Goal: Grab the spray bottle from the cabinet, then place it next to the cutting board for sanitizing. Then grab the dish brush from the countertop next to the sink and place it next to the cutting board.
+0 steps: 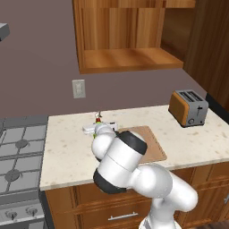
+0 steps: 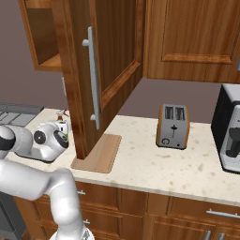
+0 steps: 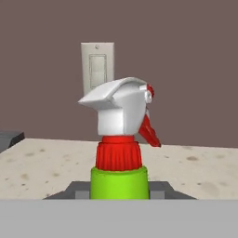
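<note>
Bottle (image 3: 119, 183): bright green smooth body, ribbed red collar, white angular spray head with a thin red trigger hanging on one side. It is standing upright, long axis vertical, on the surface (image 1: 67, 154), a beige stone slab with brown speckles and a pale edge. In the hand view the nozzle is pointing sideways, parallel to the back wall, with the trigger on the same side.

The jaws are sitting clamped on the bottle; the two dark fingertips (image 3: 76, 189) are pressing against the green body from either side, low in the hand view. In the left base view the bottle's red and white top (image 1: 99, 118) is showing just past the white hand, near the back of the surface.

Arm: white rounded links with dark joints, folding low over the front edge of the surface, forearm reaching toward the wall, hand level and facing the wall.

Board (image 1: 154, 143): flat light-brown wood, rounded corners, lying flat just right of the hand. The bottle is standing just beside its left end.

Wall plate (image 3: 97, 67): pale rectangular switch, directly behind the bottle on the mauve wall.

Cabinet (image 1: 125, 60): warm brown grained wood, open, plain shelf, hanging above the surface. Toaster (image 1: 188, 108): boxy, grey metal with orange-brown sides, standing well right of the board.
</note>
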Motion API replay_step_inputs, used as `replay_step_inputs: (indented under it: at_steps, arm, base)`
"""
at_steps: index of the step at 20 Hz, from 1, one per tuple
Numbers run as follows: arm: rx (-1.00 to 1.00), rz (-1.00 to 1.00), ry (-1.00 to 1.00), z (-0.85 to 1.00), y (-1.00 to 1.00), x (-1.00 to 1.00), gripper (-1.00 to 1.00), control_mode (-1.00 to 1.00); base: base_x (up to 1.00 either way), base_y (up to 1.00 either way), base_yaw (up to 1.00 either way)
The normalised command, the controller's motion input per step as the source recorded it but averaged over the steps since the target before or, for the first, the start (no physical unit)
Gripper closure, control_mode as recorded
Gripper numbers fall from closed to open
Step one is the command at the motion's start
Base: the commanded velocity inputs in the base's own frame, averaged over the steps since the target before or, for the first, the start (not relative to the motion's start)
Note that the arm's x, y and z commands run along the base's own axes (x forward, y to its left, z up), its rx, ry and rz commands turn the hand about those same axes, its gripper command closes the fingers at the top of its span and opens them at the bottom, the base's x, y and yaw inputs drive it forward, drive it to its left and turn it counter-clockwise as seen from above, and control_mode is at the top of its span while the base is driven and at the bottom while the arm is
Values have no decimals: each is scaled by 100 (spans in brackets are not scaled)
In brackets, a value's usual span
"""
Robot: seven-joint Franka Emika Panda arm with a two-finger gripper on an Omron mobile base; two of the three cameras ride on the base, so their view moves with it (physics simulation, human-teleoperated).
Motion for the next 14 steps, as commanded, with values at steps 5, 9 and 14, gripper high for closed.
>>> replay_step_inputs:
  at_steps: [5, 9, 14]
  arm:
    - [0, 1, 0, -39, 0, 0, 100, -100]
    - [0, 2, 0, -44, -1, -11, 100, -100]
    - [0, 1, 0, -39, -4, -27, -100, -100]
  base:
    - [0, 0, 0]
    - [0, 0, 0]
    - [0, 0, 0]
